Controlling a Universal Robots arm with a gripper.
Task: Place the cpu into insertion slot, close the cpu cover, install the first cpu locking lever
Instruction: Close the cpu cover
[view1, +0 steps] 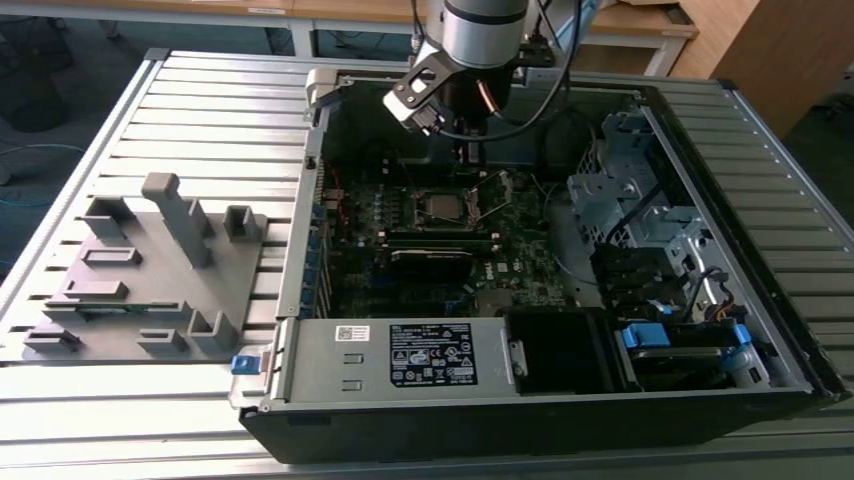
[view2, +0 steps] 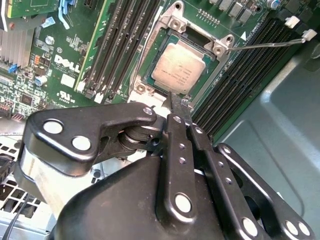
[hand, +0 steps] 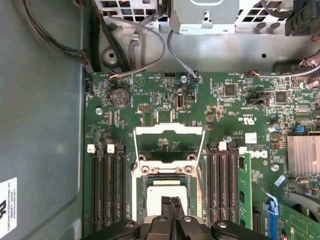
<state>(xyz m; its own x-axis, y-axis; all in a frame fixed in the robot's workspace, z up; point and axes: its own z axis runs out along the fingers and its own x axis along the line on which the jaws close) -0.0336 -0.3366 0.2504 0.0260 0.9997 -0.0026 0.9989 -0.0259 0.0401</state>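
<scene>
Lighting: even, diffuse, seemingly from overhead. Computer case dim and shadowed inside. Mild sheen on cpu; heatsink brightly lit.

I work over a table of ribbed silver slats. Behind it stand wooden desks on pale legs, with a wooden cabinet at the exterior view's right. The floor at the exterior view's left is dark grey-blue. Light falls evenly.
</scene>
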